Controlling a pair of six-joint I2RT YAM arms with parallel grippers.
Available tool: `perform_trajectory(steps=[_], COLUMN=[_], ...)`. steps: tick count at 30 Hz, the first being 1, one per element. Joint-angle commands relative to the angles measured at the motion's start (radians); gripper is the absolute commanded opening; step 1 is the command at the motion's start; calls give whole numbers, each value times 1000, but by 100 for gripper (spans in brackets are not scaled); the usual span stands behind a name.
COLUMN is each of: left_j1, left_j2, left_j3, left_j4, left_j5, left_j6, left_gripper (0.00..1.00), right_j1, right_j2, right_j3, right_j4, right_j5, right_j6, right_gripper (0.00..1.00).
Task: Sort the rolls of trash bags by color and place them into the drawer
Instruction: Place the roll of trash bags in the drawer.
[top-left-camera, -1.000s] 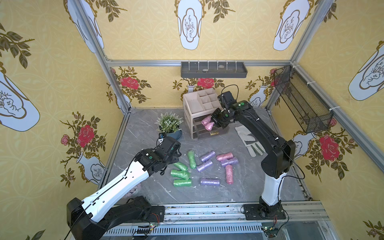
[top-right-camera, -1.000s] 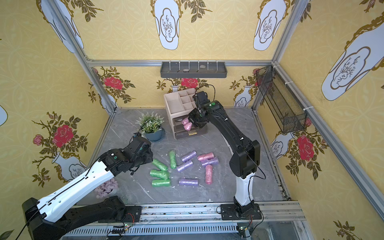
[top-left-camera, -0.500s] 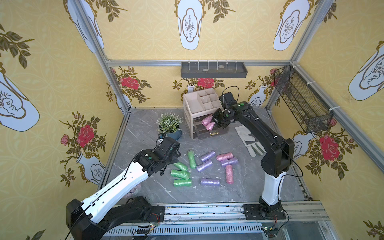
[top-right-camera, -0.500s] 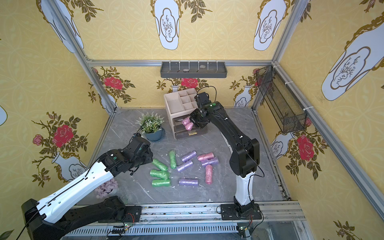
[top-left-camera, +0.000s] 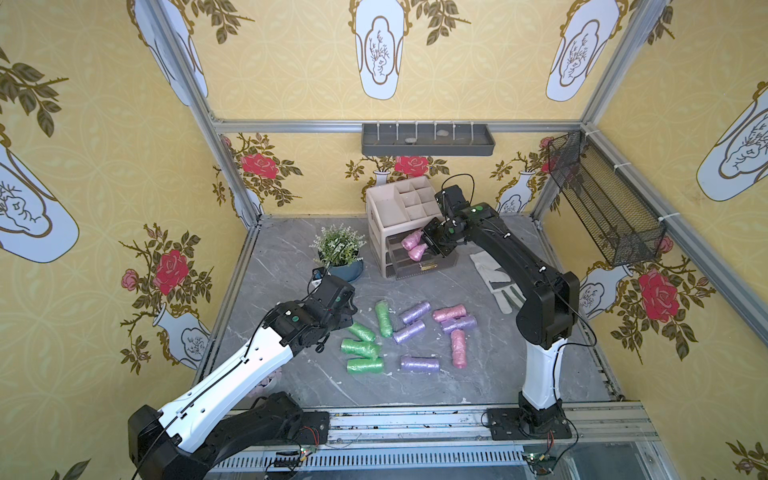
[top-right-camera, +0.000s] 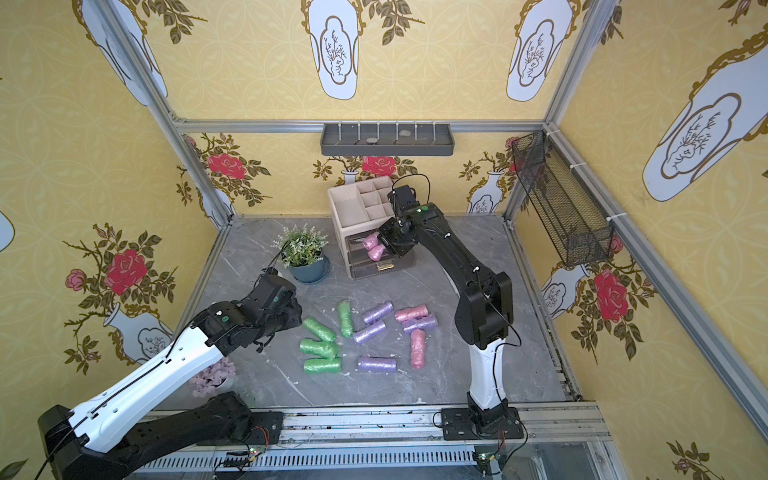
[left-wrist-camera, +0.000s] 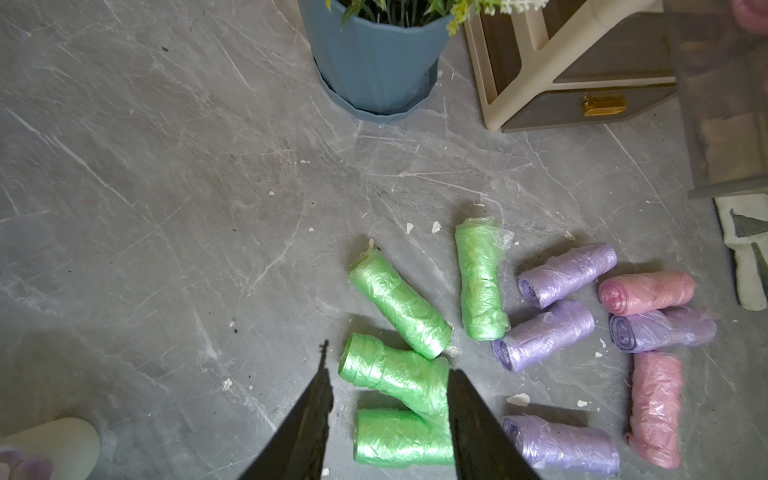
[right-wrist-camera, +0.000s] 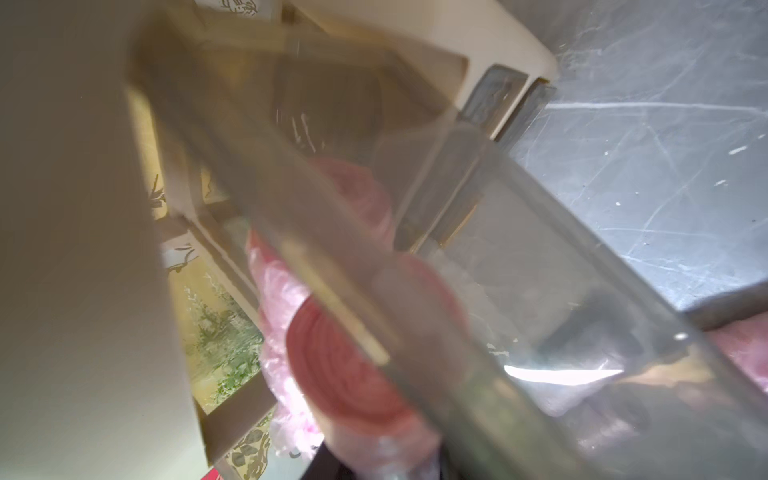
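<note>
Here, the left fingers (left-wrist-camera: 309, 424) stand apart over the grey marbled table (left-wrist-camera: 166, 208), with a green crinkled plastic-film roll (left-wrist-camera: 395, 378) lying between them at the lower middle of the left wrist frame; other rolls (left-wrist-camera: 544, 334) lie rightward. In a top view, upper middle, the right fingers (top-left-camera: 436, 247) sit in the clear pulled-out drawer (top-left-camera: 405, 272) beside two pink film rolls (top-left-camera: 411, 241); whether they clamp one cannot be told.
</note>
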Motion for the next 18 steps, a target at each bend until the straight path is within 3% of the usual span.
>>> perform_trajectory(steps=[1,18], left_j1=[8,18], left_j2=[0,-3], left_j3=[-1,-4], left_j4=[8,6], left_j5=[1,10], left_j6=[19,21], left_gripper=[48,49], right_j1=[-2,-16], right_j2=[5,10], right_j3=[11,22], right_j4=[30,53], right_j5=[-2,1], right_j6=[2,9], right_gripper=[27,33])
